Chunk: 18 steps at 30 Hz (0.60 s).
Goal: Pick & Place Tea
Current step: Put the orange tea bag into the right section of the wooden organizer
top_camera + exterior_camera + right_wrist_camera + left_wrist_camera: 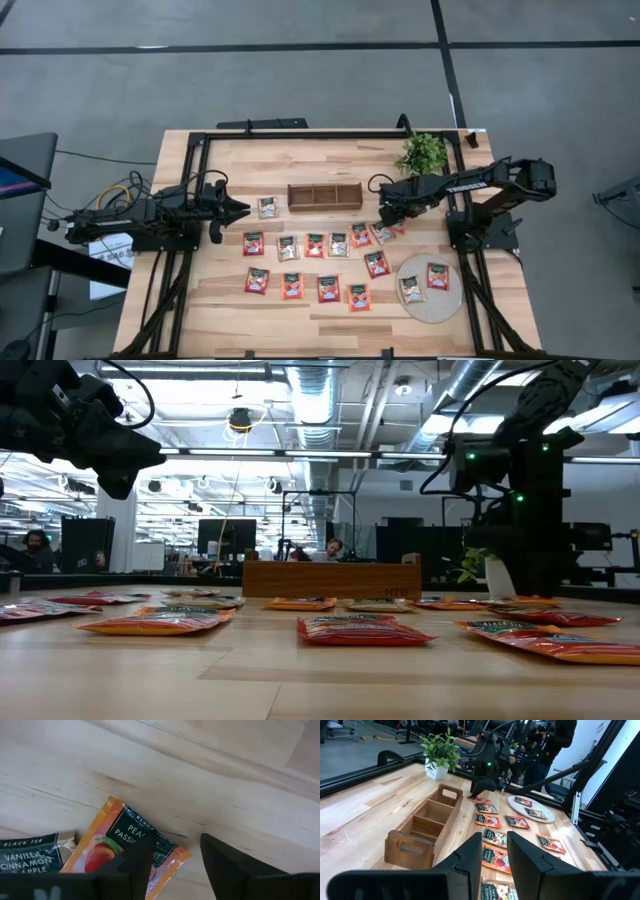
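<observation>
— Where's the right gripper (pixel 172 857)?
— Low over a peach tea sachet (pixel 127 847) near the wooden tray (pixel 324 195), fingers apart, empty.
— The left gripper (pixel 240 209)?
— Beside the tray's other end, fingers slightly apart, empty.

Overhead, table-level, two wrist views

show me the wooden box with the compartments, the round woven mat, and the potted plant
wooden compartment box (pixel 324 195), high view, on its middle compartment.
round woven mat (pixel 425 309), high view, on its bare front edge.
potted plant (pixel 423 153), high view, on its leaves.
</observation>
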Tool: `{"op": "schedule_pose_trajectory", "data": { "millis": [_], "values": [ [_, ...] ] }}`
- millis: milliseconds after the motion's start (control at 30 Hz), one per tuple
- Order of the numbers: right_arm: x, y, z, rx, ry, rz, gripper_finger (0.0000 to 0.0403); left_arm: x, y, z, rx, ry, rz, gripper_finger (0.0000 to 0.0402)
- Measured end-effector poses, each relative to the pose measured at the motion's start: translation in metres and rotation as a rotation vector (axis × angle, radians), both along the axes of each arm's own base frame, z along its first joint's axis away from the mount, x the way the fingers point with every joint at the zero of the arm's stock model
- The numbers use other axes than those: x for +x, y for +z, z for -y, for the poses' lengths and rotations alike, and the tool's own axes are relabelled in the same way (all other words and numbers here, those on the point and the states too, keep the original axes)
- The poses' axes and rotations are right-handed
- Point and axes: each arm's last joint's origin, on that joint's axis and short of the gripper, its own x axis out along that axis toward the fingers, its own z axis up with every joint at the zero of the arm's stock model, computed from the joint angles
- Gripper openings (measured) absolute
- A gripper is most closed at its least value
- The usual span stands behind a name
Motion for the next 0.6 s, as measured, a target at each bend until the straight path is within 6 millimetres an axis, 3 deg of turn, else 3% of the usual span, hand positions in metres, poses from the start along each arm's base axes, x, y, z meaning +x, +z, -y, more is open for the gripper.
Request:
{"op": "schedule_pose_trajectory", "data": {
  "millis": [300, 600],
  "values": [
    [-0.0022, -0.0008, 0.0063, 0.003, -0.033, 0.002, 0.0147, 0.0000, 0.0001, 0.0000, 0.000, 0.000, 0.000, 0.0083],
    [-0.0029, -0.0008, 0.0073, -0.050, -0.035, -0.013, 0.0092, 0.0000, 0.0001, 0.0000, 0.000, 0.000, 0.000, 0.0083]
  ]
}}
